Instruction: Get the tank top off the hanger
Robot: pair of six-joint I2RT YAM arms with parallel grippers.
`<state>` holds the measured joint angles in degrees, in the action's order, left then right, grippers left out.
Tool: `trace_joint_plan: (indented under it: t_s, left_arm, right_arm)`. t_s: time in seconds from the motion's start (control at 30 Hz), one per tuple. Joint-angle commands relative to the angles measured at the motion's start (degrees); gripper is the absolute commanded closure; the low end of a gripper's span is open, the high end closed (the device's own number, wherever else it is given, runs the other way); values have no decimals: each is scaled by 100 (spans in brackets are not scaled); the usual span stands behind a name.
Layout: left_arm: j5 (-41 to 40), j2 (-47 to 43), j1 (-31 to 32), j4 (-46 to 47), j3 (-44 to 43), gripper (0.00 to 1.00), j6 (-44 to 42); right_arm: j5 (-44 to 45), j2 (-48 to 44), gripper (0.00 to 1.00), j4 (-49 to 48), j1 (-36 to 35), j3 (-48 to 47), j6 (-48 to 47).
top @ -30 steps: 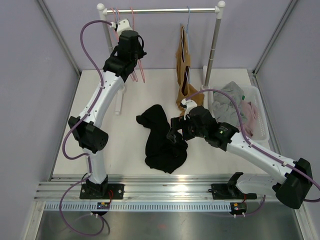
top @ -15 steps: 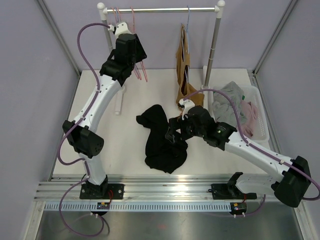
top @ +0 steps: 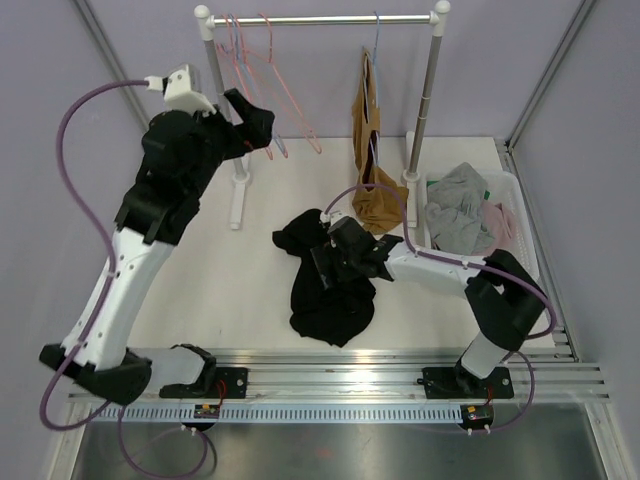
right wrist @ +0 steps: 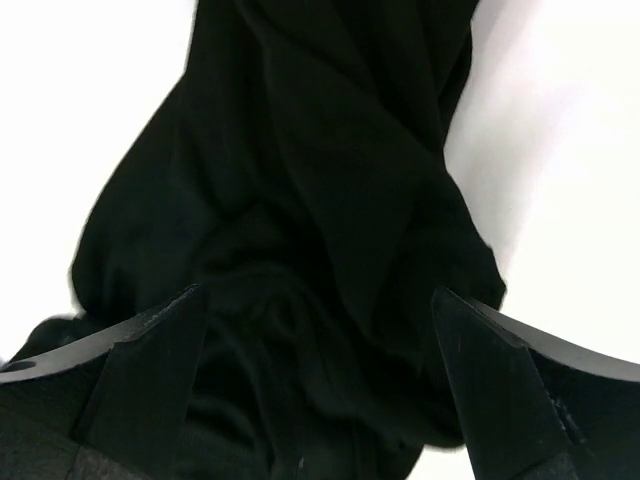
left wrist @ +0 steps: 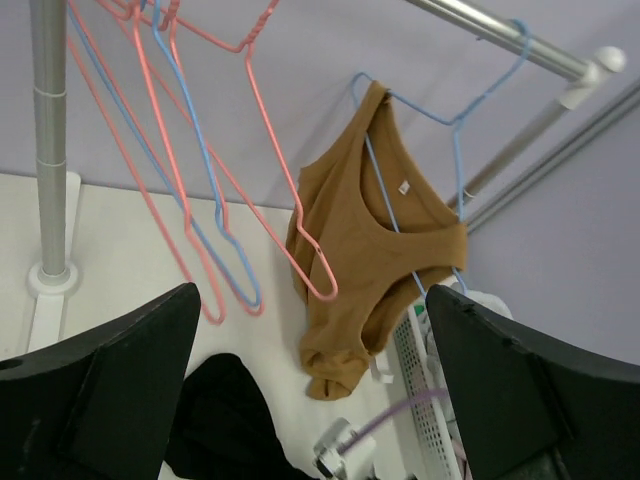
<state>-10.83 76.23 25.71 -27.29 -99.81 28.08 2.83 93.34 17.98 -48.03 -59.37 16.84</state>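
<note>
The left gripper [left wrist: 312, 392] has its jaws spread wide with nothing between them. It is raised in the air just in front of the rack's [top: 340, 19] left post. Its wrist camera looks along the rail, where empty hangers [left wrist: 322, 293], pink plus 1 blue, hang in a bunch at the rack's left end, apart from the fingers.

The right gripper [right wrist: 320, 395] is also fully open and grips nothing. It sits low over the black garment [right wrist: 300, 180], with 1 finger to each side of a bunched fold. Dark fingers against dark cloth make it hard to tell whether the tips touch the fabric. They are possibly just resting on it.

From the top camera, the right gripper [top: 320, 262] is at the upper part of the black garment [top: 330, 300]. The garment lies crumpled on the table [top: 220, 280] in front of the rack's middle, off any hanger.

A brown tank top [left wrist: 370, 260] hangs on a blue hanger [left wrist: 456, 160] near the rack's right end. Its straps are over the wire and its hem reaches down to the table.

A white basket [top: 528, 235] sits to the right of the rack's right post and holds grey and pink clothes.
</note>
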Motion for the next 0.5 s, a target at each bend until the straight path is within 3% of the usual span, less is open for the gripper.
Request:
trace_joint_plan:
  t_s: [0.0,0.17,0.27,0.3,0.4,0.43,0.47]
  left_arm:
    - [283,-1114,83,224,724,1,-188]
    - [-120,-2426,109,-74,2190,1,-197]
    - [-428,-3182,109,-391,2911,1,-258]
    - [-455,-3341,109,-487,3054,1,-311]
    - [-806,-3877,109,-900,3476,1,-583]
    - [-955,-4079,109,-1092,3521,1,-680]
    - [-1008,-4150,109,-1190,3565,1,-863]
  right_arm:
    - [709,482,1,-330,-180,-556,-137]
    - [973,1282,7,-181,-391,-1004,-128]
    - [1421,1739,33,-23,-584,-1234,-295]
    - [1518,1792,65,-66,-602,-1226,-382]
    - [1817,1557,87,-154,-593,-1103,-497]
    - [1800,1251,100,-163,-585,-1059,-498]
    - [1817,1065,100,-163,-593,-989,-498]
